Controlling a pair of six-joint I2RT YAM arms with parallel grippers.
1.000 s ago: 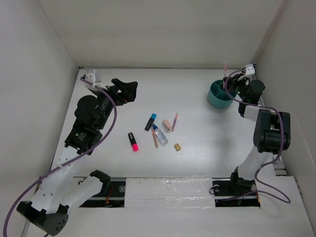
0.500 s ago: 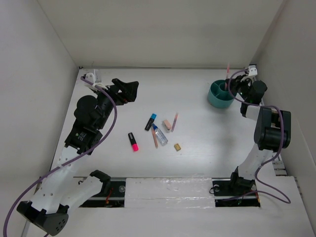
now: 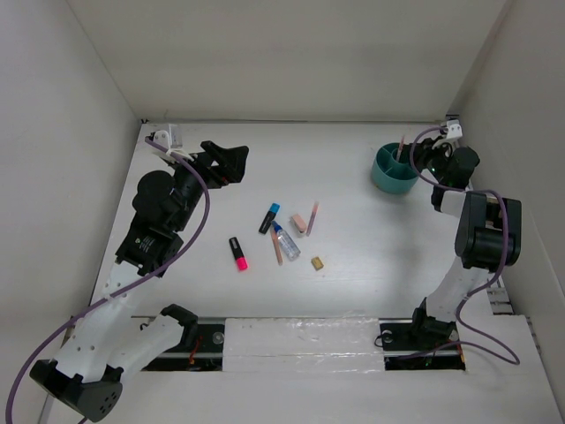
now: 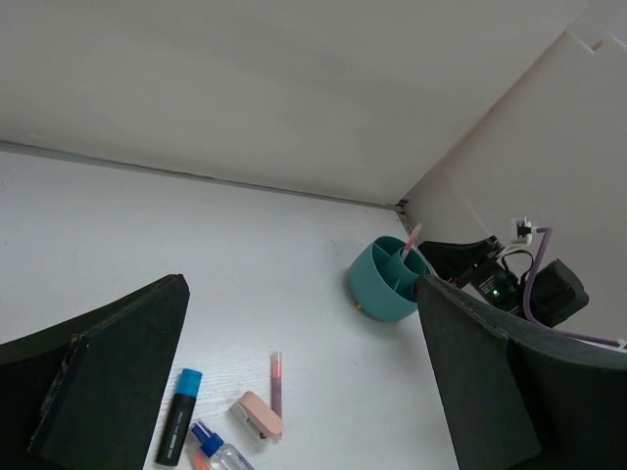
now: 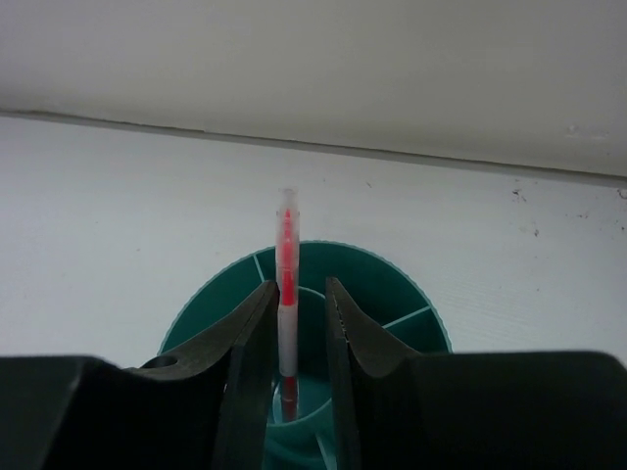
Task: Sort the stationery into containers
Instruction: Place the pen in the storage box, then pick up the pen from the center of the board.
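Two wide-spread jaws belong to the left gripper [image 3: 237, 164], which hangs over the far-left part of the white table [image 3: 371, 256] and holds nothing. Its wrist camera looks out between the black fingers [image 4: 108, 392] and catches only part of the loose stationery: the blue-capped black marker [image 3: 269, 217], the pink eraser [image 3: 299, 221], a thin pink pencil lying flat [image 3: 312, 217], the top of the clear blue-capped bottle [image 3: 285, 240] and the end of the orange pencil just beside it. Only the overhead view adds the pink-capped black marker [image 3: 238, 253] and the tiny tan block [image 3: 317, 263]. All seven lie in a loose cluster at mid-table, well apart from both grippers.

Further right, the round teal plastic organiser [image 3: 384, 181] stands near the far-right corner, with the right gripper [image 3: 415, 157] at its right rim. From overhead those fingers are too small to read. The right wrist view shows the jaws a little apart around an upright pink-and-white pencil [image 5: 285, 255], its lower end in the central round cup [image 5: 312, 323]. A gap shows on one side of it; on the other, contact cannot be told.

Bare table lies between the cluster and the organiser and along the near edge. The right wall [image 3: 521, 106] leaves the organiser little room on that side.
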